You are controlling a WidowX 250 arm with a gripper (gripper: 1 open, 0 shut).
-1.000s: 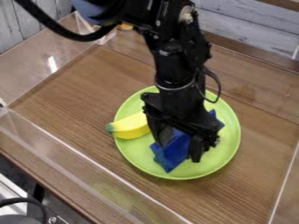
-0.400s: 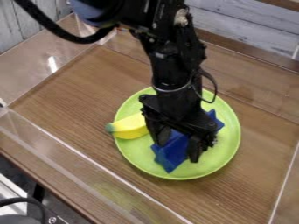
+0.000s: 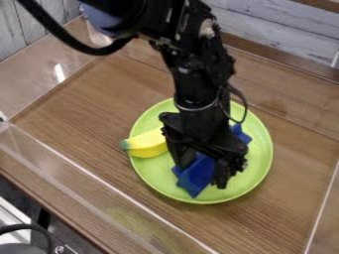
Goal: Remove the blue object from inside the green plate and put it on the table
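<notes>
The green plate (image 3: pixel 259 149) lies on the brown wooden table (image 3: pixel 93 109), right of centre toward the front. On it rests the dark blue object (image 3: pixel 196 179), running from the plate's front toward its far right edge. My black gripper (image 3: pixel 205 169) points straight down over the plate, open, its fingers (image 3: pixel 227 167) down on either side of the blue object's middle. Much of the blue object is hidden behind the gripper, and I cannot tell whether the fingers touch it.
A yellow banana (image 3: pixel 146 146) lies at the plate's left rim, close to the gripper. Clear acrylic walls (image 3: pixel 79 203) edge the table at the front and left. Black cables hang from the arm (image 3: pixel 179 40) at the upper left.
The gripper has sunk slightly over the blue object; its jaws remain open. Plate and banana have not moved; the blue object has shifted slightly.
</notes>
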